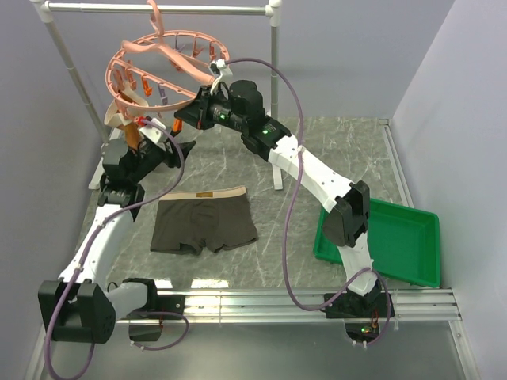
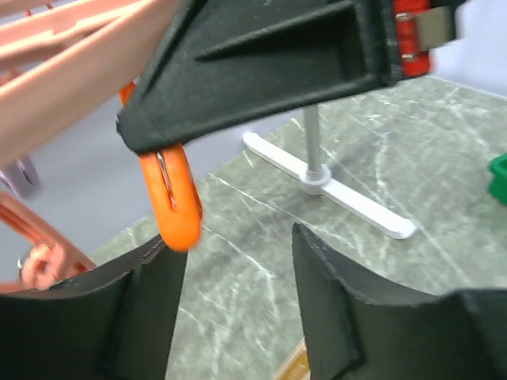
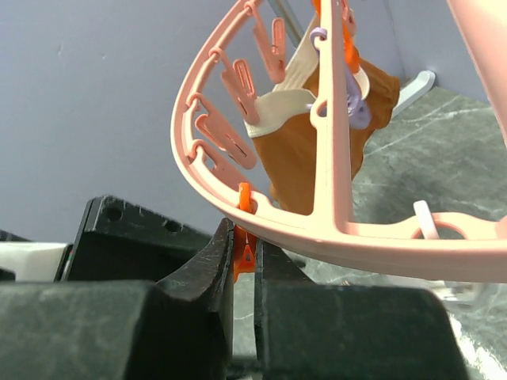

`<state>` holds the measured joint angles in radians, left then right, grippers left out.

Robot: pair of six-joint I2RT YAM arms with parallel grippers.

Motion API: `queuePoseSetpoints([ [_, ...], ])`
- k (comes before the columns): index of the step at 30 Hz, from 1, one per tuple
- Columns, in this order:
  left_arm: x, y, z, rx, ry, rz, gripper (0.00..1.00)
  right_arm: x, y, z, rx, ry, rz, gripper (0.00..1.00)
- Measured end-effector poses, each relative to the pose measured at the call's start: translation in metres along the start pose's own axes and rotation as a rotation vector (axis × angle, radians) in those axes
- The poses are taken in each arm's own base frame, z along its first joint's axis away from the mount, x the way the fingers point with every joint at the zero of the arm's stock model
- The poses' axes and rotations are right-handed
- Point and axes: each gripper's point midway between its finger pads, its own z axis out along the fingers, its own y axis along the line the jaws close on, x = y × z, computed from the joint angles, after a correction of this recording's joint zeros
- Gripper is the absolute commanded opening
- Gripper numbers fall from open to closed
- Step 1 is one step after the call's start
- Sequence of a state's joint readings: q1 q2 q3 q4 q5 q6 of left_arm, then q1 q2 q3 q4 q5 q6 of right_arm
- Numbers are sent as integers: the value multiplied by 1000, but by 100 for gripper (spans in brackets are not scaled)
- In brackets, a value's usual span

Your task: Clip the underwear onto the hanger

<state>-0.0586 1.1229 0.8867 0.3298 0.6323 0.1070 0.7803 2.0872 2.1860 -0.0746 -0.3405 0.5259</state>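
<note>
The underwear [image 1: 202,224], dark olive-brown with a tan waistband, lies flat on the table in the top view. The hanger [image 1: 158,75], a pink ring with several clips, hangs from the rack bar above the table's far left. My right gripper [image 1: 185,119] is at the ring's near rim; in the right wrist view the gripper [image 3: 244,241] is shut on an orange clip [image 3: 245,255] under the ring [image 3: 333,229]. My left gripper [image 1: 168,149] is open and empty just below; in its wrist view the gripper [image 2: 238,261] sits under the same orange clip [image 2: 173,198].
A smaller orange-brown garment [image 3: 317,134] hangs from the ring's left side. The white pipe rack [image 1: 273,95] stands at the back, its foot [image 2: 329,190] on the marble table. A green tray [image 1: 388,237] sits at the right.
</note>
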Motion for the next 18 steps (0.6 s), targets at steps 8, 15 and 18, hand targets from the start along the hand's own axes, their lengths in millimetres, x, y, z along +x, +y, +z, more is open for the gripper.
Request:
queuePoseSetpoints([
  [8, -18, -4, -51, -65, 12, -88, 68, -5, -3, 0, -1, -15, -13, 0],
  [15, 11, -1, -106, -179, 144, -201, 65, -7, -6, -1, 1, -16, -26, 0],
  [18, 48, -3, -115, -195, 269, -291, 76, -7, -7, -1, 1, -16, -26, 0],
])
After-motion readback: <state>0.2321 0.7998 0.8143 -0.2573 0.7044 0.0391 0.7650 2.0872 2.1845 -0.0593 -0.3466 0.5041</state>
